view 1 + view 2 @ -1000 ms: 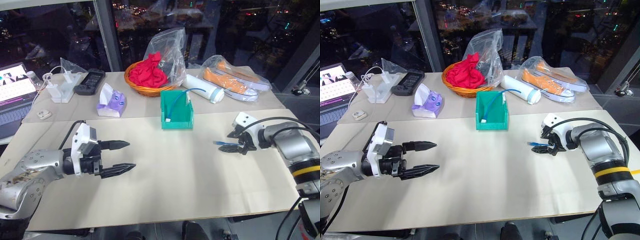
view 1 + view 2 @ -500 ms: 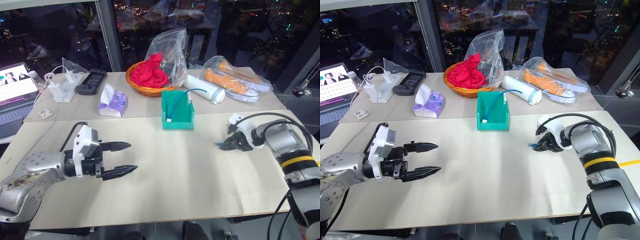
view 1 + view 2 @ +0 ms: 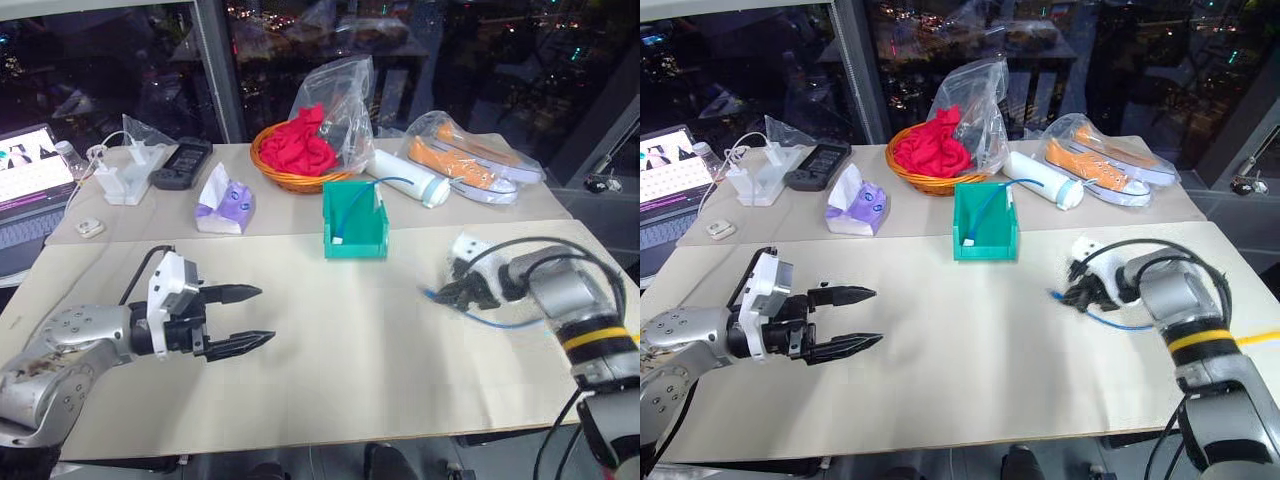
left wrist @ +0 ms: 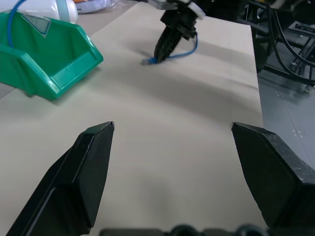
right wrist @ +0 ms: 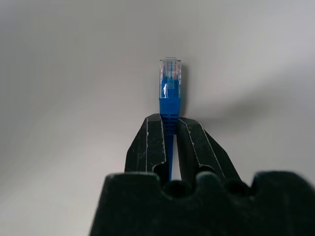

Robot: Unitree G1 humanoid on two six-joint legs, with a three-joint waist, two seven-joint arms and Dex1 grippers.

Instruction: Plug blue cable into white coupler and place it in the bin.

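Right gripper (image 5: pixel 170 129): fingers pinched tight on the blue cable (image 5: pixel 170 93) just behind its clear plug, which juts out past the fingertips; the gripper is low over the right side of the table (image 3: pixel 350 370), angled down and toward the left.
Blue cable: the held end points left at the table surface; the rest trails in a loose curve on the table on the near right side of the gripper, seen in the head views (image 3: pixel 1110 322); it lies well to the right of the bin and nearer than it.
Left gripper (image 3: pixel 245 318): black fingers spread wide with nothing between them; it hovers over the near left part of the table, pointing right.
Bin (image 3: pixel 355 232): teal-green, open-topped, standing near the middle of the table toward the far side; its lowered wall faces the near edge; another light-blue cable (image 3: pixel 350 212) hangs into it with a small white piece at its lower end; whether that piece is the white coupler I cannot tell.
Far side, left to right: laptop (image 3: pixel 30 175) at the left edge; white chargers with cords (image 3: pixel 125 175); black remote (image 3: pixel 182 163); purple tissue pack (image 3: pixel 227 200); orange woven basket (image 3: pixel 290 180) with red cloth (image 3: pixel 297 145) and a clear plastic bag; white cylinder roll (image 3: pixel 405 178); bagged orange sneakers (image 3: pixel 470 160).
Small white item (image 3: pixel 90 228): alone at the far left, to the right of the laptop.
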